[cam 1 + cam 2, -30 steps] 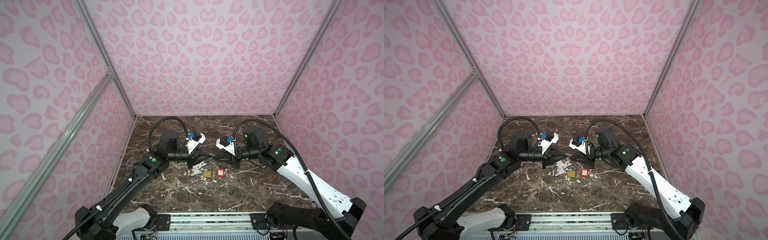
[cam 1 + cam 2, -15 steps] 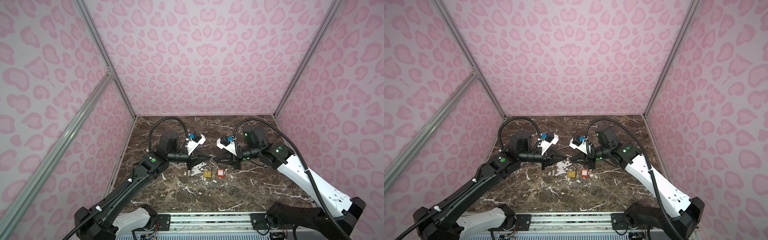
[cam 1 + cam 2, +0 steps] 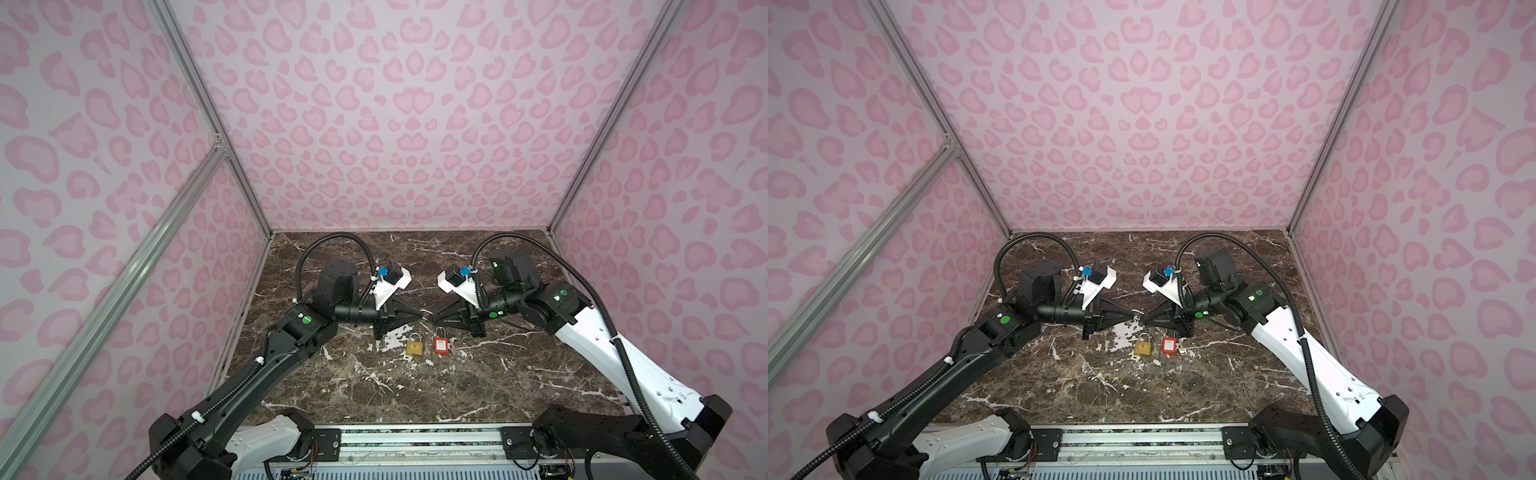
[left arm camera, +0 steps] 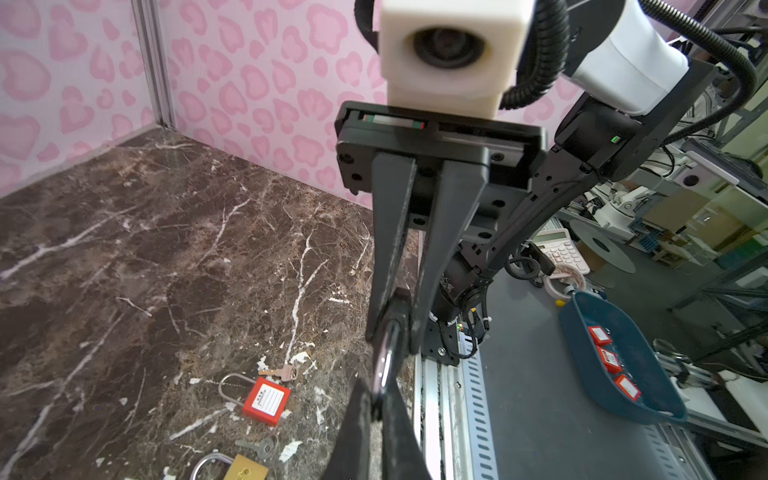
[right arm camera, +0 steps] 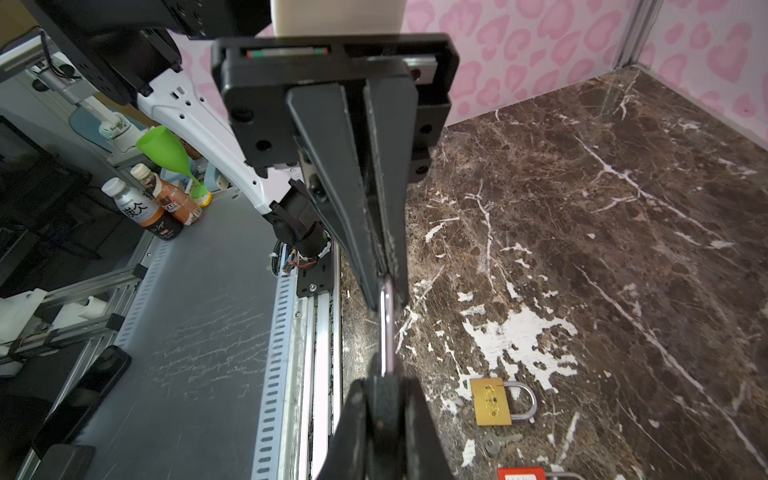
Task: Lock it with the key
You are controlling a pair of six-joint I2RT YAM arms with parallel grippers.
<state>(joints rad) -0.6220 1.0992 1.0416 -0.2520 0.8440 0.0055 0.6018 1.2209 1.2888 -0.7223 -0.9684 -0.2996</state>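
Here left fingers (image 3: 401, 316) and right fingers (image 3: 451, 318) pinch one metal piece (image 4: 383, 365)

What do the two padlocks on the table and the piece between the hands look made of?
Gold padlock: brass by its yellow brushed sheen; silvery shackle, probably steel. Red padlock: matte red body with white label, likely plastic; thin silvery shackle. The thin piece pinched by left hand and right hand: shiny, reflective, so likely metal; what it is I cannot tell.
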